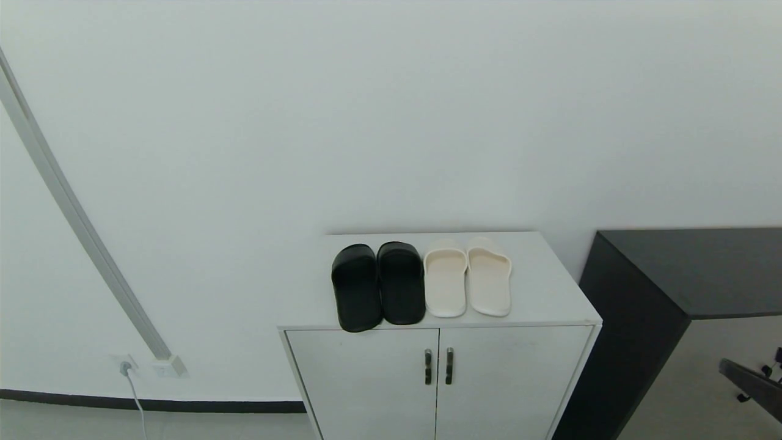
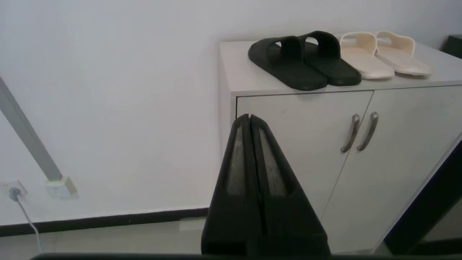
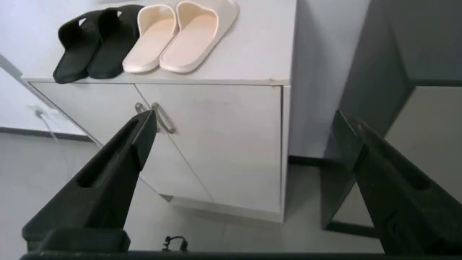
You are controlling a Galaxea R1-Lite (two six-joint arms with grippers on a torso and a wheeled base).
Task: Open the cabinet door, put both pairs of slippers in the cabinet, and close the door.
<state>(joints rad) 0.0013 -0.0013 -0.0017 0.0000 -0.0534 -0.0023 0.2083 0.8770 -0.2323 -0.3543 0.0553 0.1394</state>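
Note:
A white two-door cabinet (image 1: 440, 385) stands against the wall with both doors shut and two silver handles (image 1: 438, 366) at the middle seam. On its top lie a black pair of slippers (image 1: 377, 285) and, to their right, a cream pair of slippers (image 1: 468, 277), side by side. The left wrist view has the cabinet (image 2: 317, 152), the black slippers (image 2: 303, 59) and the cream slippers (image 2: 385, 53); my left gripper (image 2: 250, 119) is shut, well short of the doors. My right gripper (image 3: 242, 123) is open, fingers wide apart before the cabinet (image 3: 224, 137), below the slippers (image 3: 144, 32).
A black table (image 1: 690, 275) stands close to the cabinet's right side. A grey cable duct (image 1: 73, 214) runs slanting down the wall at left to a socket (image 1: 125, 366) with a plugged cord. Open floor lies before the cabinet.

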